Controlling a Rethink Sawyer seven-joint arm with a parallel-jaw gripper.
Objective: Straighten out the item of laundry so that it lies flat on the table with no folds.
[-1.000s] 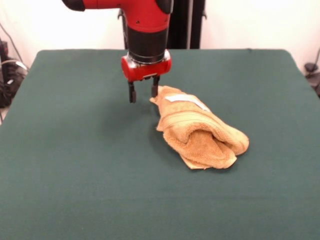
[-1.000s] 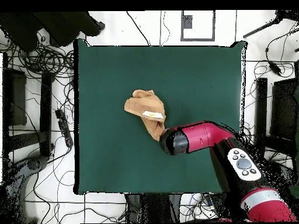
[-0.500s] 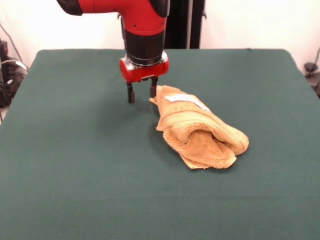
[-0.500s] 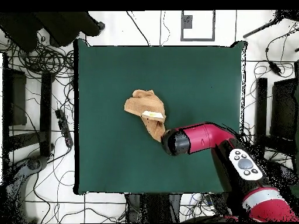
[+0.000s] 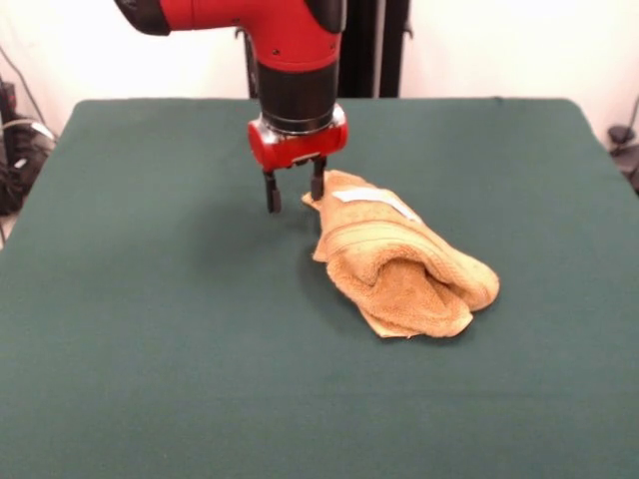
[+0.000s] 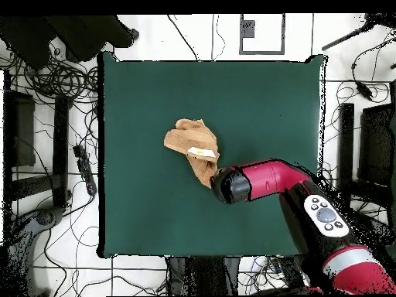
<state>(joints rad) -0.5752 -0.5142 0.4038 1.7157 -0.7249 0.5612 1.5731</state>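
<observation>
Towel (image 5: 399, 264) first, seen from the front: it lies bunched and folded over itself on the green table (image 5: 150, 349), a golden-orange lump that runs away from my fingers toward the picture's lower right. Its nearest corner sits right at one of my fingers (image 5: 318, 183); I cannot tell whether that tip touches the cloth or stands just beside it. The other finger is over bare table on the side away from the towel. My gripper (image 5: 296, 192) points straight down with the fingers spread apart and nothing between them, their tips close to the tabletop. A white label (image 5: 374, 201) lies on top of the towel's end nearest me, and a woven band crosses the cloth just past it. The thick rolled fold lies at the end farthest from me.

From overhead, my red arm (image 6: 267, 179) hides the fingers, so their state does not show here. The towel (image 6: 189, 143) pokes out from under my wrist toward the picture's upper left, near the middle of the table (image 6: 255, 100), with the label (image 6: 204, 152) close to me.
</observation>
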